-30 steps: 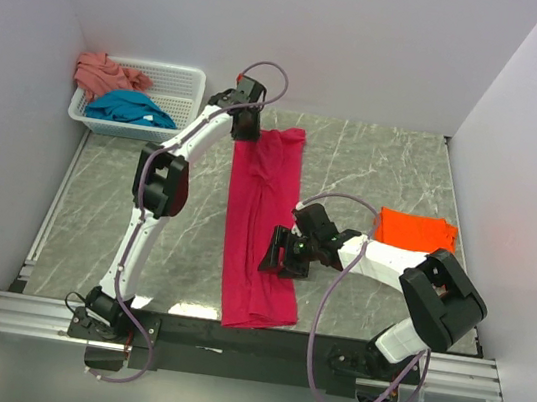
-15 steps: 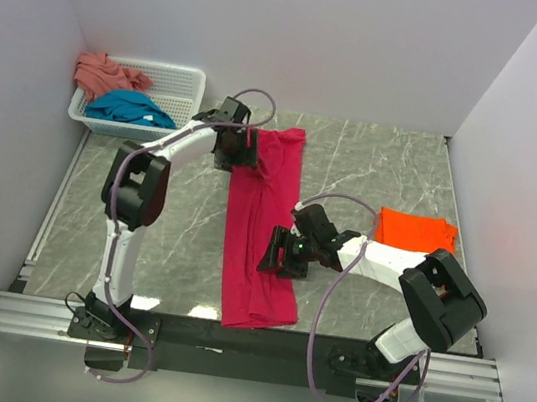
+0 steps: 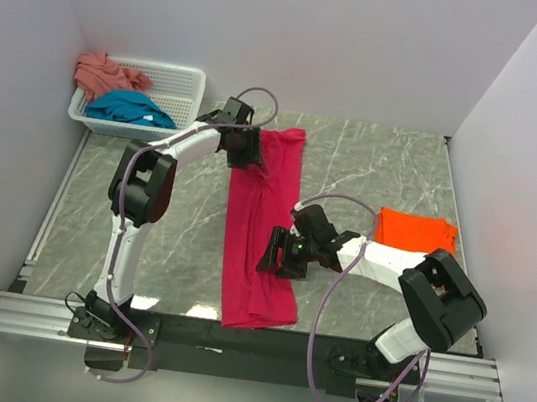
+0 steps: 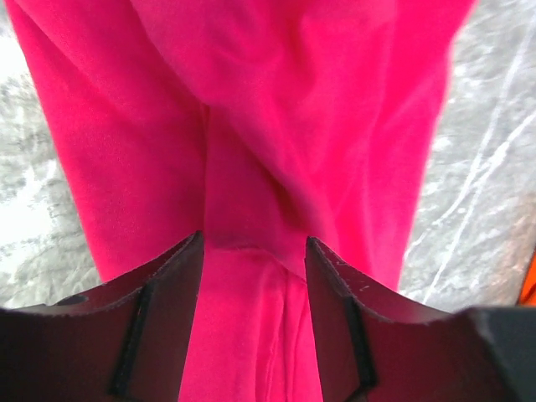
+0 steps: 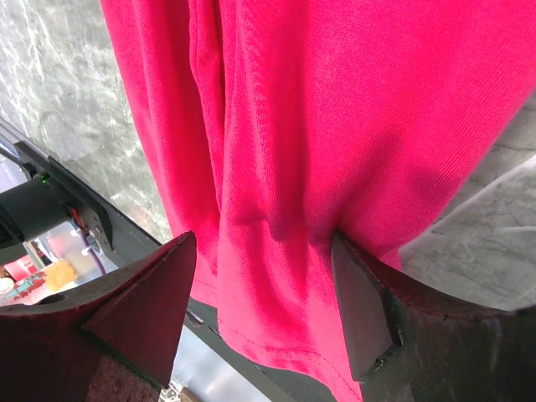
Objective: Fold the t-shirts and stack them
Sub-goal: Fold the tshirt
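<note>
The magenta-red t-shirt [image 3: 259, 230] is soft knit cloth folded into a long narrow strip. It lies down the middle of the grey, white-veined stone-look counter [image 3: 385, 168], from the far side toward the near edge, with shallow creases along its length. The bright orange t-shirt [image 3: 416, 230] is a small flat folded rectangle on the right of the counter, well apart from the strip. At the far left corner stands one white plastic mesh basket [image 3: 179, 87]. In it the teal t-shirt [image 3: 126, 107] lies crumpled, and the salmon-pink t-shirt [image 3: 105, 74] is bunched over the basket's left rim. That makes four shirts, one of each colour: two on the counter and two at the basket.

The left hand [image 3: 243, 149] is at the far left corner of the magenta strip. Its two dark fingers [image 4: 167, 318] stand apart with a raised ridge of cloth showing between them, not pinched. The right hand [image 3: 277, 253] is at the strip's right edge, nearer the front. Its fingers [image 5: 368, 310] are part shut, with the cloth filling the gap between them.
</note>
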`<move>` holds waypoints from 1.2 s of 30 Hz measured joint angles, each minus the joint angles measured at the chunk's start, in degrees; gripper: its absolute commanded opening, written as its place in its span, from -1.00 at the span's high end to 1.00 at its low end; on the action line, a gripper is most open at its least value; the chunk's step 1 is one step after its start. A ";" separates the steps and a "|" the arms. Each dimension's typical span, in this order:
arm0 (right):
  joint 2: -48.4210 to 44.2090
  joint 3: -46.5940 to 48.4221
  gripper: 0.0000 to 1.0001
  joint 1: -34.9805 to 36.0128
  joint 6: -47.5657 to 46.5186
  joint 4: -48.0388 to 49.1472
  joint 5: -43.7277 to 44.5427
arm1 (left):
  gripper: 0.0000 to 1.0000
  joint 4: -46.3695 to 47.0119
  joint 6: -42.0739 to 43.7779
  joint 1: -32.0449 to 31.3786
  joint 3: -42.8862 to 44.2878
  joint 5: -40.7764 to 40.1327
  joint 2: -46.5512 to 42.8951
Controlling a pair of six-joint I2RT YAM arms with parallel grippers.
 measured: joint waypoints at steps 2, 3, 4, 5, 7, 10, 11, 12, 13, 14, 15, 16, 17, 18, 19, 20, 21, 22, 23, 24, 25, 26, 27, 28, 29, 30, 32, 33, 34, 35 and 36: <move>0.02 0.00 -0.46 0.00 0.00 -0.02 0.07 | -0.13 -0.48 -0.17 -0.02 0.48 0.13 1.11; 0.00 0.02 -0.46 0.00 0.02 -0.04 0.09 | -0.14 -0.61 -0.20 -0.02 0.61 0.11 1.64; 0.02 0.00 -0.46 0.02 0.02 -0.02 0.09 | -0.13 -0.74 -0.20 -0.02 0.61 0.11 1.84; 0.00 0.00 -0.46 0.02 0.00 -0.04 0.09 | -0.11 -0.92 -0.24 -0.02 0.61 0.11 2.01; 0.02 0.00 -0.46 0.02 0.02 -0.04 0.09 | -0.09 -0.85 -0.31 0.00 0.61 0.13 2.01; 0.00 0.00 -0.46 0.02 0.02 -0.04 0.11 | 0.09 -0.42 -0.48 -0.02 0.61 0.13 2.01; 0.00 0.02 -0.46 0.02 0.02 -0.04 0.13 | 0.17 -0.61 -0.48 -0.02 0.61 0.20 2.08; 0.00 0.00 -0.46 0.02 0.02 -0.07 0.15 | 0.19 -0.76 -0.66 0.00 0.66 0.24 2.14; 0.00 0.02 -0.46 0.02 0.02 -0.09 0.20 | 0.19 -0.83 -0.66 -0.02 0.79 0.24 2.19; 0.00 0.02 -0.46 0.02 0.04 -0.13 0.26 | 0.20 -0.92 -0.68 0.00 1.11 0.42 2.45; 0.00 0.02 -0.46 0.02 0.04 -0.15 0.31 | 0.22 -0.92 -0.68 0.00 1.60 0.74 2.82; -0.02 0.02 -0.46 0.07 0.04 -0.15 0.35 | 0.26 -0.90 -0.68 -0.02 1.97 0.87 3.06; -0.07 0.02 -0.46 0.13 0.04 -0.17 0.44 | 0.39 -0.94 -0.66 -0.04 2.21 1.03 3.34; -0.11 0.00 -0.46 0.17 0.04 -0.20 0.57 | 0.48 -0.96 -0.72 -0.09 2.23 1.03 3.43; -0.15 0.00 -0.46 0.24 0.07 -0.22 0.70 | 0.56 -1.05 -0.81 -0.13 2.23 1.03 3.52; -0.17 0.00 -0.46 0.28 0.07 -0.24 0.79 | 0.78 -1.11 -0.79 -0.20 2.23 1.09 3.54; -0.20 0.00 -0.46 0.31 0.07 -0.26 0.81 | 0.93 -1.22 -0.96 -0.24 2.23 1.16 3.54; -0.20 0.00 -0.46 0.31 0.07 -0.26 0.83 | 0.99 -1.25 -1.03 -0.31 2.23 1.16 3.54; -0.20 0.00 -0.46 0.33 0.09 -0.26 0.87 | 0.99 -1.25 -0.94 -0.35 2.23 1.14 3.54; -0.20 0.00 -0.46 0.37 0.09 -0.28 0.94 | 0.99 -1.25 -0.96 -0.39 2.21 1.16 3.54; -0.22 0.00 -0.46 0.37 0.09 -0.28 0.96 | 0.99 -1.20 -1.03 -0.46 2.12 1.14 3.52; -0.22 0.00 -0.46 0.37 0.11 -0.28 0.96 | 0.99 -1.22 -1.09 -0.50 1.92 1.11 3.48; -0.22 0.00 -0.46 0.37 0.13 -0.28 0.96 | 0.99 -1.33 -1.16 -0.50 1.68 1.07 3.26; -0.22 0.00 -0.46 0.37 0.17 -0.28 0.98 | 0.99 -1.62 -1.22 -0.50 1.57 1.03 3.15; -0.22 0.00 -0.46 0.37 0.22 -0.31 1.01 | 0.99 -2.16 -1.29 -0.55 1.53 0.59 2.82; -0.24 0.00 -0.46 0.37 0.24 -0.31 1.03 | 0.99 -2.54 -1.31 -0.55 1.53 0.31 2.54; -0.33 -0.07 -0.46 0.39 0.24 -0.33 1.16 | 0.99 -3.82 -1.55 -0.63 1.55 -0.61 1.64; -0.39 -0.09 -0.46 0.39 0.26 -0.33 1.25 | 0.99 -4.63 -1.68 -0.68 1.60 -1.07 1.11; -0.44 -0.09 -0.46 0.39 0.26 -0.39 1.36 | 0.99 -5.44 -1.73 -0.76 1.86 -1.53 0.76; -0.50 -0.11 -0.46 0.39 0.26 -0.44 1.42 | 0.99 -6.45 -1.75 -0.85 2.29 -1.97 0.44; -0.50 -0.13 -0.46 0.39 0.26 -0.44 1.46 | 0.99 -7.23 -1.88 -0.96 2.75 -2.51 0.11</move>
